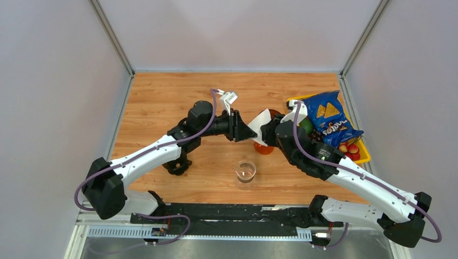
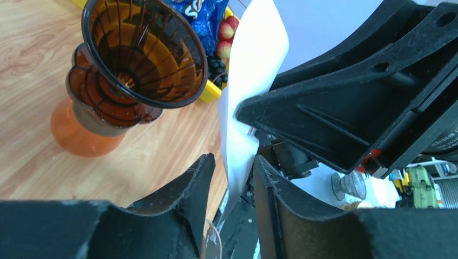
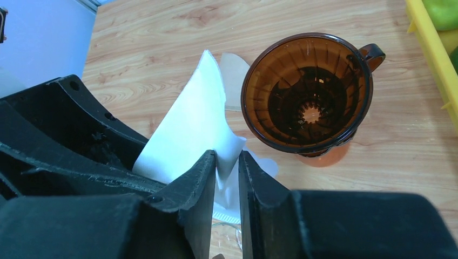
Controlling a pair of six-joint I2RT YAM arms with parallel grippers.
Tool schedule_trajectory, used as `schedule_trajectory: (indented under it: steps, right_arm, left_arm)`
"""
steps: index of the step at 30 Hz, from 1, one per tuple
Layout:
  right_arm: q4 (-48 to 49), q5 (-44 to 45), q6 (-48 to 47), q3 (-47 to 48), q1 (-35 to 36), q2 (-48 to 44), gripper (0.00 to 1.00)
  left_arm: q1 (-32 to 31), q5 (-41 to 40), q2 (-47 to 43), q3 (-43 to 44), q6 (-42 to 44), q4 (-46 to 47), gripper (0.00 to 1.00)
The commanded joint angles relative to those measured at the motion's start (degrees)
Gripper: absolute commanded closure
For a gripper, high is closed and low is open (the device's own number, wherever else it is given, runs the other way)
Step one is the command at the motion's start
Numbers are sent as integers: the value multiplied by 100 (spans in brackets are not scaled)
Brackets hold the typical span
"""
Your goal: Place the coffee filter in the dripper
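Note:
The white paper coffee filter (image 1: 263, 120) hangs in the air between the two grippers, just beside the amber dripper (image 1: 264, 148). My right gripper (image 3: 227, 154) is shut on the filter (image 3: 189, 129), which fans out to the left of the dripper (image 3: 308, 91). The dripper stands upright and holds nothing. My left gripper (image 2: 233, 162) has a finger on each side of the filter's (image 2: 251, 81) lower edge. A small gap still shows on its left side. The dripper (image 2: 143, 54) sits up and to the left in that view.
A small clear glass (image 1: 246, 170) stands on the wooden table in front of the dripper. A yellow tray (image 1: 364, 156) at the right holds a blue chip bag (image 1: 329, 116) and fruit. Grey walls close in the table on three sides.

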Motion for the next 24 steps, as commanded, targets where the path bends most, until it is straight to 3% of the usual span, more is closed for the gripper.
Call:
schedule_trajectory:
  steps: [1,3,7,9,17,21,24]
  right_arm:
    - [303,-97,-94,-8,-8,-11,75]
    - [305,-96,-88,-47,-14,-28,74]
    - [300,-51,-135,-33,-9,-51,70]
    - [306,-11,-207,-4,-13,-68,63]
    - [51,-322,-1508,184,-291,-408,18]
    - [-36,-1202,-1716,199,-1012,-474,5]
    - [-99,-2104,-1859,150,-1710,-424,3]
  left_arm:
    - [-32,39,70,299,22,268,58]
    - [-28,61,110,302,19,296,60]
    - [-35,108,146,338,66,234,92]
    - [-37,73,106,342,183,109,99]
    - [-25,-38,-377,184,1185,-420,100]
    - [85,-77,-720,-41,1585,-422,100]
    - [300,136,-973,-206,1838,-494,100]
